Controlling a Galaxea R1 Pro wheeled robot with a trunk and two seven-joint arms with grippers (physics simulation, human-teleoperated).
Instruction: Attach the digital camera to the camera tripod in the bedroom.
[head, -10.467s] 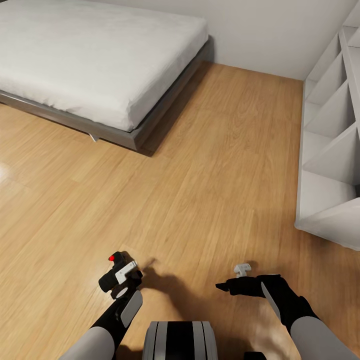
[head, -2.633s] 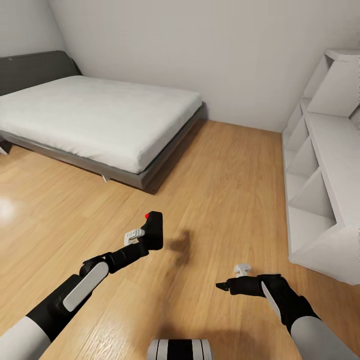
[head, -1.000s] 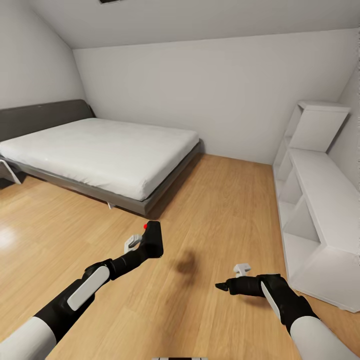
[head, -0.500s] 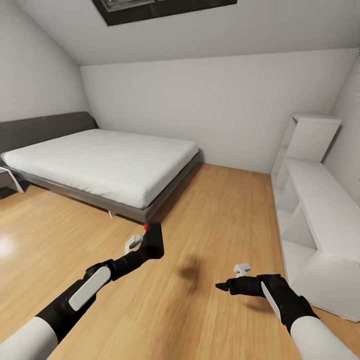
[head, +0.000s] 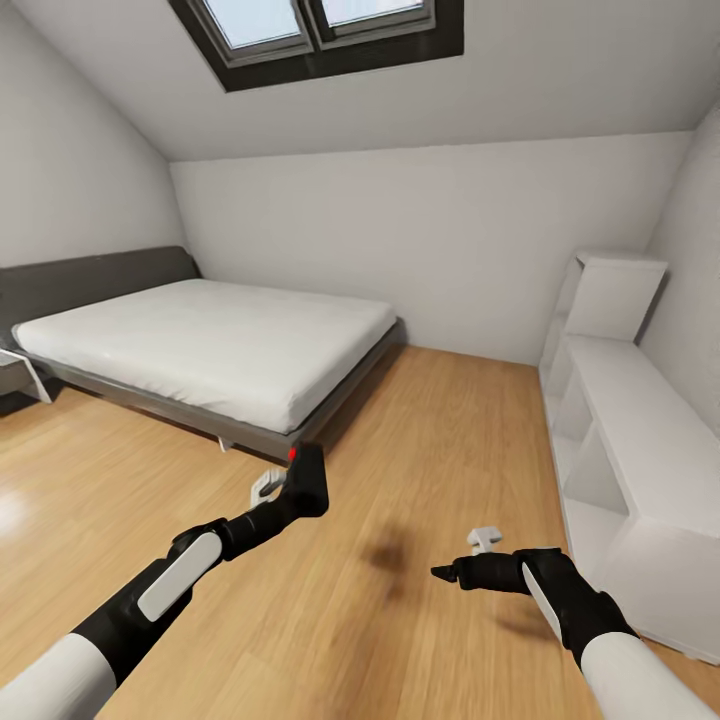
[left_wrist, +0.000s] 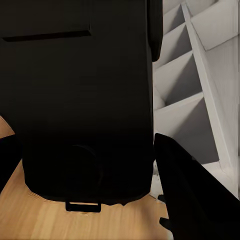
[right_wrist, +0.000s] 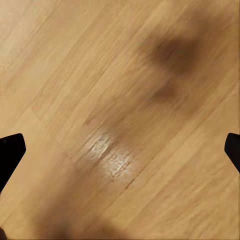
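Observation:
In the head view my left gripper (head: 297, 492) is held out over the wood floor, shut on the digital camera (head: 308, 478), a small black box with a red button on its upper corner. The left wrist view has the camera's black body (left_wrist: 75, 100) close up, with a black finger (left_wrist: 190, 200) on each side of it. My right gripper (head: 447, 573) hovers low over the floor at the right, open and holding nothing; in the right wrist view its fingertips (right_wrist: 10, 152) sit far apart over bare boards. The camera tripod is out of view.
A grey-framed bed (head: 215, 340) with a white mattress stands at the left against the wall. White open shelving (head: 610, 440) runs along the right wall. A skylight window (head: 320, 25) is set in the sloped ceiling. Wood floor (head: 450, 430) stretches ahead between bed and shelving.
The head camera has tilted upward, bringing the back wall and skylight into sight. Earlier, my left arm lifted the camera and stretched forward; in the last second both arms hold still.

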